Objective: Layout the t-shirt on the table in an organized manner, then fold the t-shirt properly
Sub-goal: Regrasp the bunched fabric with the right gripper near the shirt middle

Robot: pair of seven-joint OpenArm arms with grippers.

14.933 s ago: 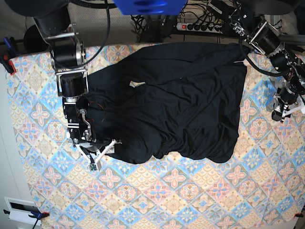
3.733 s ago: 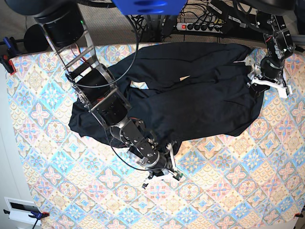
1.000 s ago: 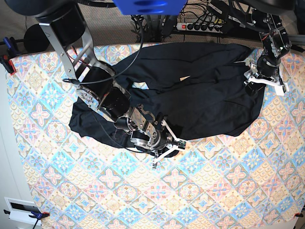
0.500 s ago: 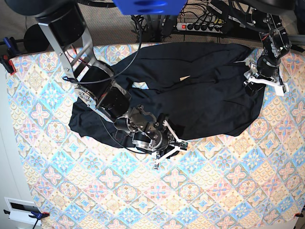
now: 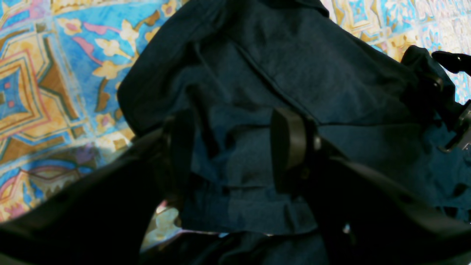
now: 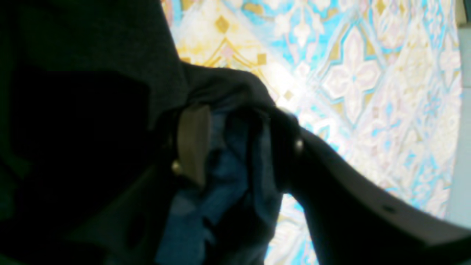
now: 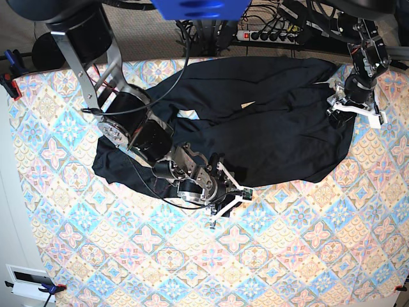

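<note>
The black t-shirt (image 7: 275,128) lies rumpled across the far half of the table (image 7: 307,256), partly folded over itself. My right gripper (image 7: 230,208) sits at the shirt's near hem, its white fingers spread. In the right wrist view the right gripper (image 6: 239,147) is open, and a loose bunch of the t-shirt (image 6: 228,173) hangs between the jaws. My left gripper (image 7: 355,110) is held well above the shirt's right edge. In the left wrist view the left gripper (image 5: 235,147) has its jaws about half open, straddling flat t-shirt (image 5: 312,73) cloth over the table (image 5: 44,73).
The right arm's body (image 7: 134,128) lies over the shirt's left part. A power strip (image 7: 268,35) and cables run behind the table's far edge. A black clamp (image 7: 9,64) grips the left edge. A white box (image 7: 29,281) sits at the lower left.
My right gripper's jaws are less wide open than before, and it has shifted well to the right. The left gripper has also moved, and is slightly higher.
</note>
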